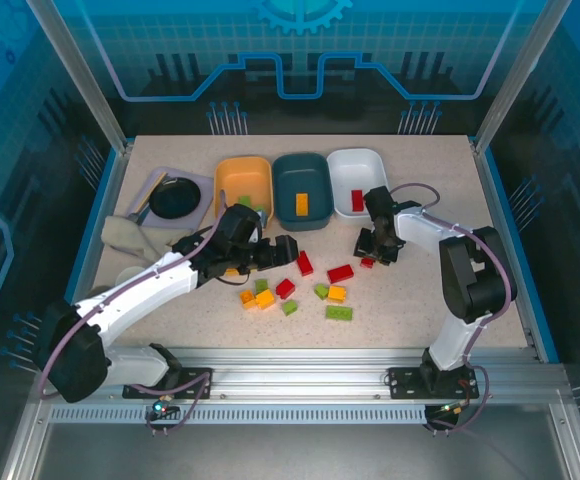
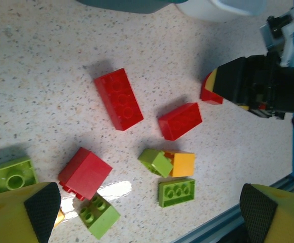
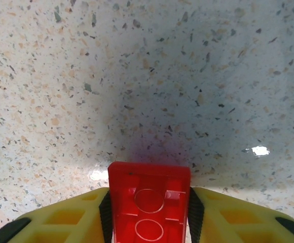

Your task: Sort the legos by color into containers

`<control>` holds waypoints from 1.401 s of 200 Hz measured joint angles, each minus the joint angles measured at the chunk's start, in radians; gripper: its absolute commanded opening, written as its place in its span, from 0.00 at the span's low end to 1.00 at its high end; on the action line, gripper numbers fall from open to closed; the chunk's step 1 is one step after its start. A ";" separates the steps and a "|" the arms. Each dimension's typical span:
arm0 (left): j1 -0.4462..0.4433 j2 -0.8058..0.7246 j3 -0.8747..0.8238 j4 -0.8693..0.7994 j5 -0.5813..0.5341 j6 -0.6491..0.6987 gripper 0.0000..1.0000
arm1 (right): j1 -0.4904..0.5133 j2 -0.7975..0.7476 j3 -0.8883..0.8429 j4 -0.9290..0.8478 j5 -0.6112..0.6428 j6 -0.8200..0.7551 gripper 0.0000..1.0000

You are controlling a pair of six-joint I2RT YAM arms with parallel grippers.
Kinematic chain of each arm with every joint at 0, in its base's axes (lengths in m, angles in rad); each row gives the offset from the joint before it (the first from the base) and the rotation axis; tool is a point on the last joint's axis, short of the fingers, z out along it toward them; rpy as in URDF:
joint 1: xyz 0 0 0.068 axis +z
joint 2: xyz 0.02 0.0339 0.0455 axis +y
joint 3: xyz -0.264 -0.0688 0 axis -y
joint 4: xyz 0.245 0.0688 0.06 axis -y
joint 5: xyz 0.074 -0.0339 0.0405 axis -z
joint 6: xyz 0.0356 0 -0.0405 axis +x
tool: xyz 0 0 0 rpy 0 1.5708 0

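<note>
Between the yellow fingers [image 3: 71, 220] of the R gripper [image 3: 149, 202] sat 1 red lego [image 3: 149, 217], hollow underside toward the cam. Both black pads were tight vs its sides, so the jaws were closed onto it w/ no gap. Speckled table [image 3: 137, 76] showed just past it. Whether the brick was lifted off, couldn't tell.

L gripper [image 2: 149, 215] was spread wide, nothing held. Its 2 fingertips [image 2: 38, 205] stood well apart, w/ 2 green legos in the gap: a green lego [image 2: 99, 216] near one pad and a second green lego [image 2: 176, 192] approx mid-gap. Just past the jaws were a third green lego [image 2: 156, 162] touching 1 yellow lego [image 2: 183, 164], plus 1 red block [image 2: 84, 173]. A fourth green lego [image 2: 12, 174] sat outside the gap by that same pad. Further out were 2 reds, a long red [image 2: 119, 98] and a shorter red [image 2: 180, 120], apart from each other. Loose total seen from above, not counting the gripped one: 3 red, 4 green, 4 orange-yellow.

Containers: 3, side by side in a row beyond both grippers.
- Orange tub [image 1: 232, 172] was beyond the L jaws, w/ green in it, count unclear.
- Teal tub [image 1: 292, 168] held 1 orange-yellow brick [image 1: 303, 203].
- White tub [image 1: 370, 165] was just beyond the R jaws, w/ 1 red brick [image 1: 357, 200] inside.
</note>
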 measured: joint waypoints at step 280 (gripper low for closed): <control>0.027 0.344 0.386 0.072 0.034 -0.021 0.92 | -0.079 0.567 1.022 -0.401 0.166 -0.173 0.37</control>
